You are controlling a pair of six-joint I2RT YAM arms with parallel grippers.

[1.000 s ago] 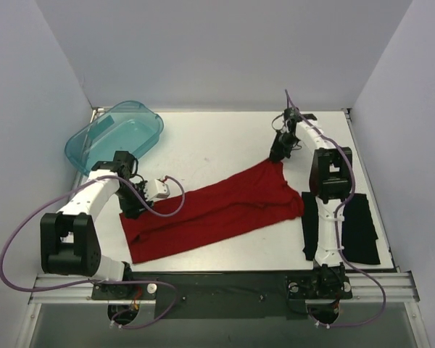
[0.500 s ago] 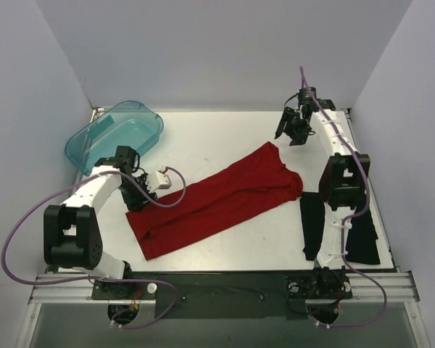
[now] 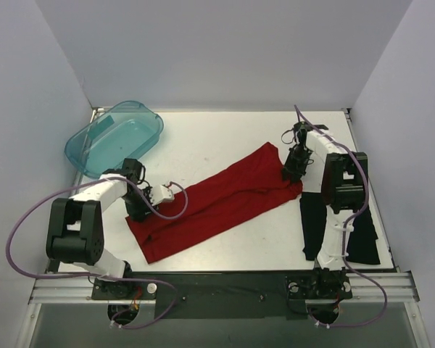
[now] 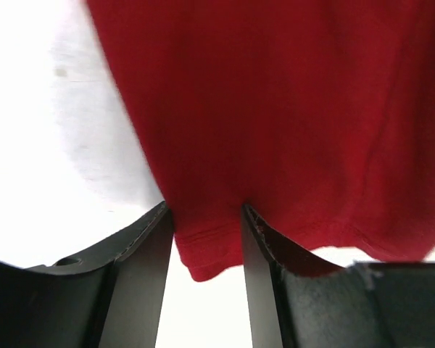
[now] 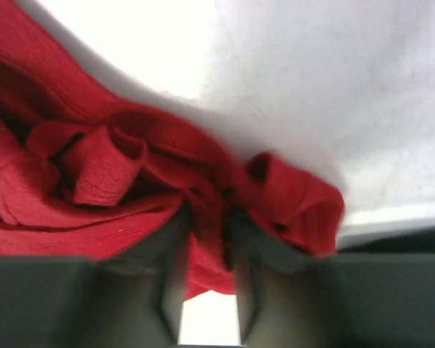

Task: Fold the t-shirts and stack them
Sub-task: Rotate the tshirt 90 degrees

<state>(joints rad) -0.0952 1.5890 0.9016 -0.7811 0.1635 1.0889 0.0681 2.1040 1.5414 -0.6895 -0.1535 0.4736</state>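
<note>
The red t-shirt lies in a long diagonal band across the table, low at the left and high at the right. My left gripper is at its left end. In the left wrist view the jaws are part open around a hemmed corner of the red cloth. My right gripper is at the shirt's right end. In the right wrist view it pinches a bunched fold of the red cloth. The black t-shirt lies flat at the right, partly under the right arm.
A translucent teal tub sits tilted at the back left corner, just behind the left arm. White walls close in the table at the left, back and right. The arm bases and a metal rail run along the near edge.
The right gripper let go of the shirt's far end, rose toward the back, then came down onto the right end again. The left gripper shifted slightly and the shirt's band stayed about as wide.
</note>
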